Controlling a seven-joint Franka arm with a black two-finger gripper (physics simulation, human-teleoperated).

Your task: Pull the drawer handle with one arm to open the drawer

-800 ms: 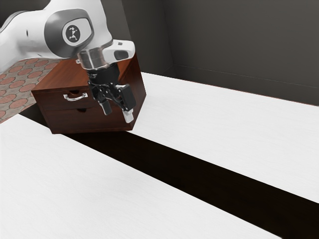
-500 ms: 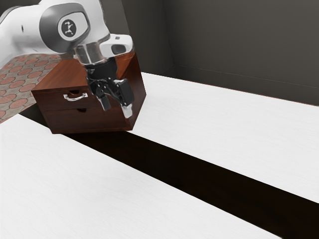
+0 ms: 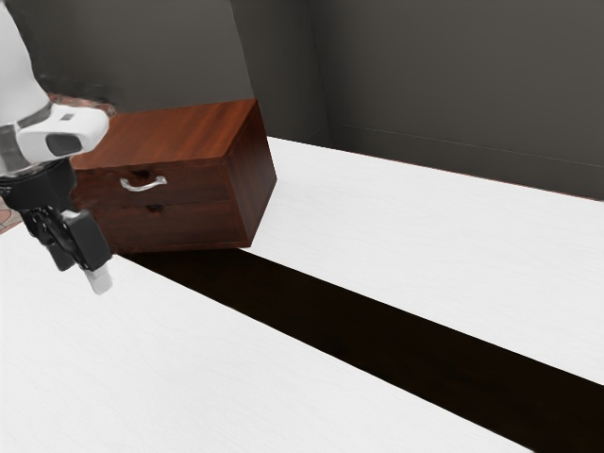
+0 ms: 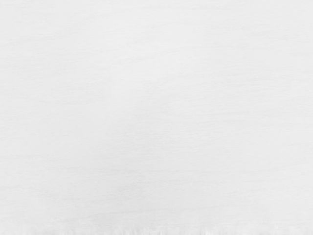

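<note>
A dark red wooden cabinet (image 3: 189, 175) with two stacked drawers stands at the back left of the table. The upper drawer (image 3: 179, 184) sits flush in the cabinet front, and a curved silver handle (image 3: 143, 184) is fixed to it. My black gripper (image 3: 75, 266) hangs at the exterior view's left edge, below and left of the handle and apart from it. It stands open with nothing between its fingers, one white-tipped finger (image 3: 98, 279) pointing down at the table. The wrist view looks onto bare white tabletop (image 4: 156, 117) under my hand.
The white tabletop (image 3: 396, 236) runs to the exterior view's right, crossed diagonally by a wide dark band (image 3: 377, 340). Grey walls (image 3: 453, 75) rise behind the cabinet.
My hand has swung from in front of the cabinet's right front corner to the exterior view's left and lower down. The handle is now uncovered. The cabinet and drawers have not moved.
</note>
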